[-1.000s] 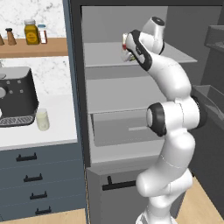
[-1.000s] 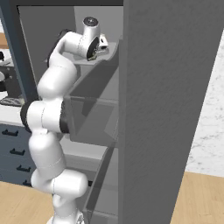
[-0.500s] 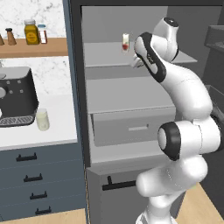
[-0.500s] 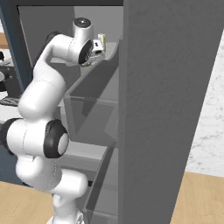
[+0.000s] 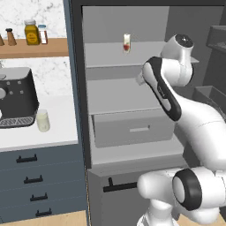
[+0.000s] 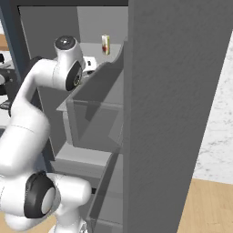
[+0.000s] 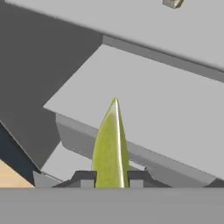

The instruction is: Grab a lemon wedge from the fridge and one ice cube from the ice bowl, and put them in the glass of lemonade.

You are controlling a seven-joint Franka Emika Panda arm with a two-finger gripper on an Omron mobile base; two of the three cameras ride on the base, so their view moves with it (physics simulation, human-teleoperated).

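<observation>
- gripper (image 7: 111,180) closed on the lemon wedge (image 7: 110,148), tip pointing away from the hand
- fridge (image 5: 132,114) open, pale shelves below the wedge
- small bottle (image 5: 126,43) on upper shelf

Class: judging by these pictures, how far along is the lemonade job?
Done: the fridge stands open and the lemon wedge is gripped between the fingers, above the shelves. In hand: carrying it out. Left: dropping it into the glass on the counter, then fetching an ice cube.
</observation>
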